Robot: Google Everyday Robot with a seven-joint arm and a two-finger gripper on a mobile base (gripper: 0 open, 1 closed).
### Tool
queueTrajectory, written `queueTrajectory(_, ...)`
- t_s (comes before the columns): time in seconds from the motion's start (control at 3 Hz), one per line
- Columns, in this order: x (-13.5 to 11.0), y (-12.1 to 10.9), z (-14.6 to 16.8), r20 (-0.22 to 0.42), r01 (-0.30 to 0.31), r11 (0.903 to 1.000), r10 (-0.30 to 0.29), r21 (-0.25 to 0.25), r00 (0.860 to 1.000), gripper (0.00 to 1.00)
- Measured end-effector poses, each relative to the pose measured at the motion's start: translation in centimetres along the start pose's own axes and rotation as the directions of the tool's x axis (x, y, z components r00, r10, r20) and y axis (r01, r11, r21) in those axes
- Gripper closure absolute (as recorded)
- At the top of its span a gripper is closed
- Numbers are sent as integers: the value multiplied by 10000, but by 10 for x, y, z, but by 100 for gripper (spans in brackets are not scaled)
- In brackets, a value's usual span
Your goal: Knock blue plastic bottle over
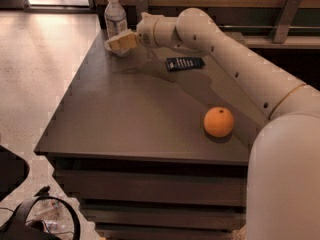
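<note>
The blue plastic bottle (115, 18), clear with a white cap and pale label, stands upright at the far left corner of the dark table (130, 114). My gripper (119, 42) reaches in from the right on a long cream arm and lies across the bottle's lower part, touching or overlapping its base.
A dark flat packet (184, 63) lies just right of the gripper. An orange (218, 122) sits near the table's right front. The table's left edge drops to a light floor. A wooden wall and shelf run behind. Cables lie on the floor at the lower left.
</note>
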State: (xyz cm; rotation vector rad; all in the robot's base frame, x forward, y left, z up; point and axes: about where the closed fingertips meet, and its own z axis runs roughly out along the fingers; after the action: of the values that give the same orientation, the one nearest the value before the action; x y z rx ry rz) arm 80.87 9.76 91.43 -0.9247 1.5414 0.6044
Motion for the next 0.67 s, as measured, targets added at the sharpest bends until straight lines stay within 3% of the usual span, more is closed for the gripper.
queueTrajectory(0.67,8,-8,32,102,-289,9987,293,-410,9995,0)
